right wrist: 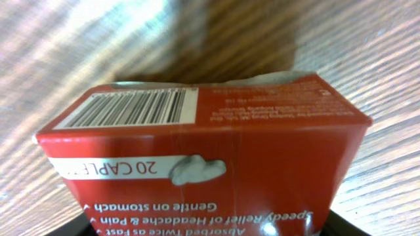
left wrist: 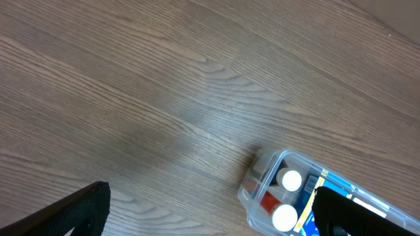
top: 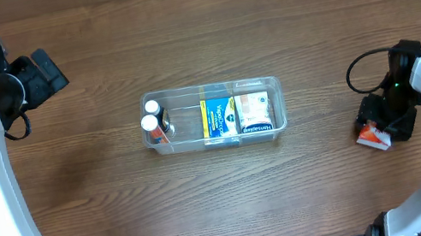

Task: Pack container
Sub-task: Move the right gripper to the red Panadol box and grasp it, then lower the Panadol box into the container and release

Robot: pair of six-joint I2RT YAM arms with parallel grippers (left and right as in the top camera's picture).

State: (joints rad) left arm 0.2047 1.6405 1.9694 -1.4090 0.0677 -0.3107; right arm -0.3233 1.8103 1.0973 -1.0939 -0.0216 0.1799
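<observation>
The clear plastic container (top: 186,93) lies at the table's middle. It holds two white-capped bottles (top: 150,115), a blue box (top: 218,118) and a white box (top: 253,110). Its left end shows in the left wrist view (left wrist: 257,172), next to a fingertip of my left gripper. My left gripper (left wrist: 210,216) is open and empty, and sits high at the far left in the overhead view (top: 42,74). My right gripper (top: 384,118) is at the right of the table, closing on a red caplet box (right wrist: 210,157) that rests low at the table (top: 372,138).
The wooden table (top: 103,198) surrounds the container on all sides. A black cable (top: 358,70) loops by the right arm.
</observation>
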